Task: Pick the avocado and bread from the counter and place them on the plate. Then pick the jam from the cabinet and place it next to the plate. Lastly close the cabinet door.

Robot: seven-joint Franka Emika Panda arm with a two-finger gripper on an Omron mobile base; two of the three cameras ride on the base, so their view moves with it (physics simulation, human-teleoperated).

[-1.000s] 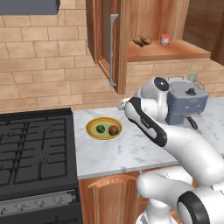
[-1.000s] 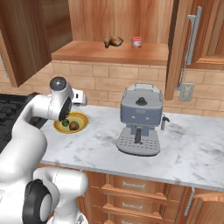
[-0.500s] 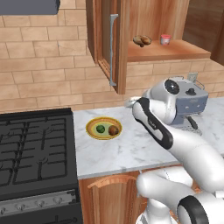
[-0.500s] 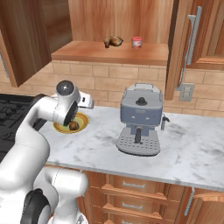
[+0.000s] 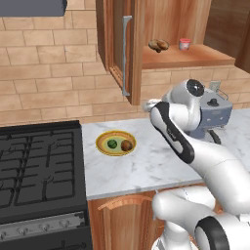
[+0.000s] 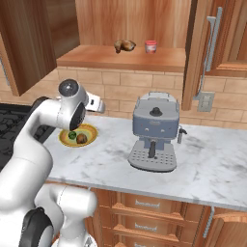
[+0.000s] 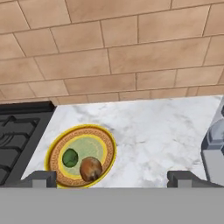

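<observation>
Yellow-rimmed and pale green in the middle, the plate lies on the marble counter at about eight o'clock in the hand view, just above the left finger tip. On it sit the avocado and the bread, side by side and touching or nearly so, the bread toward four o'clock of the avocado. The gripper hangs above the counter with its two dark tips spread wide apart and nothing between them; the plate with its load lies toward the left tip rather than in the gap.

From the left base view the plate rests close to the black stove top, the avocado on the stove side and the bread at three o'clock of it. In the right base view the arm's wrist partly covers the plate.

Reddish wood makes up the cabinet above; on its shelf stands the jam, upright, with a lumpy tan pastry at nine o'clock of it, near but apart. The cabinet door stands swung out, its grey bar handle facing the left base camera.

A grey coffee machine stands on the counter below the shelf, well apart from the plate.
</observation>
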